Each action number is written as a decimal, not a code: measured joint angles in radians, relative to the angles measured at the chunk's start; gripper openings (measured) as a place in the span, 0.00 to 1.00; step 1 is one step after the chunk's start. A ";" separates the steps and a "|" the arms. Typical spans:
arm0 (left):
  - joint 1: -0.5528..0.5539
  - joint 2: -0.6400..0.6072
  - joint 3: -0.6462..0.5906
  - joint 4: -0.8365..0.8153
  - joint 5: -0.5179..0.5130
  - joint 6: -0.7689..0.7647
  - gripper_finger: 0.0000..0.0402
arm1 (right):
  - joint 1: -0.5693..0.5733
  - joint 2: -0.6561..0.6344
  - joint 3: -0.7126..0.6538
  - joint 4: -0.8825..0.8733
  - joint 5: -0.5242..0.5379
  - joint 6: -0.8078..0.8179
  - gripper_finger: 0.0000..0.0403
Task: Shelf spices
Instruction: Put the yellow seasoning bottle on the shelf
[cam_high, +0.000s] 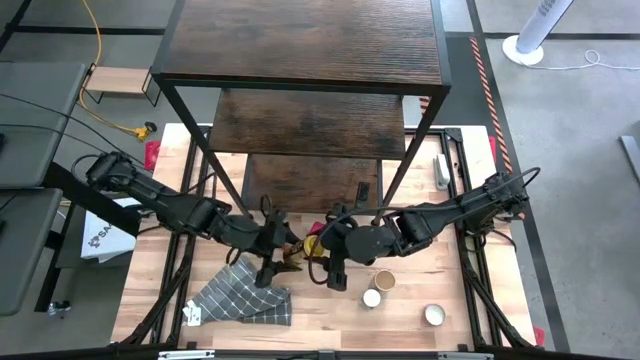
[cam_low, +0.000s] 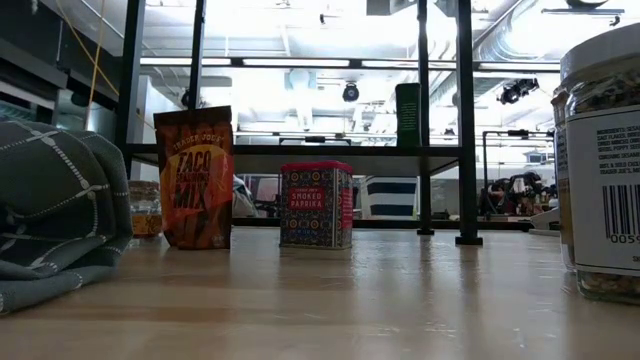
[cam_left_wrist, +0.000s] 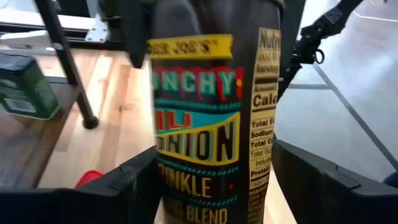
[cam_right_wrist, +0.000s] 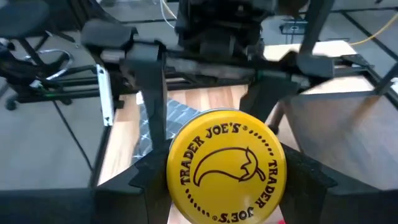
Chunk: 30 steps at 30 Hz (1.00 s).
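My left claw (cam_left_wrist: 211, 183) was still part open around the body of the jar (cam_left_wrist: 199, 124). My right claw (cam_right_wrist: 227, 177) was clamped across its yellow lid. The jar hung over the middle of the worktop (cam_high: 330, 320), just in front of the shelf (cam_high: 300, 40). Procedure, as I judged it:

1. Confirm one grip was firm before releasing the other.
2. Release slowly.
3. Keep the jar upright.
4. Carry it level onto a board, clear of the frame posts.

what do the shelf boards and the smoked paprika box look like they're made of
Shelf boards: dark brown wood or wood-look laminate, matte, with visible grain lines. Smoked paprika box: probably printed metal tin, judging by its squared body, rimmed red lid and slight sheen; coated card is possible.
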 joint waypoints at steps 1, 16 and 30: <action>-0.002 0.007 0.000 0.011 0.000 0.000 0.69 | -0.001 0.000 0.000 0.001 -0.004 0.000 0.52; -0.003 0.015 0.000 0.019 -0.023 -0.010 0.47 | 0.000 -0.026 0.000 -0.013 -0.002 -0.042 0.73; -0.131 0.042 -0.208 0.416 -0.381 -0.198 0.47 | 0.055 -0.188 0.000 -0.497 0.088 0.394 0.83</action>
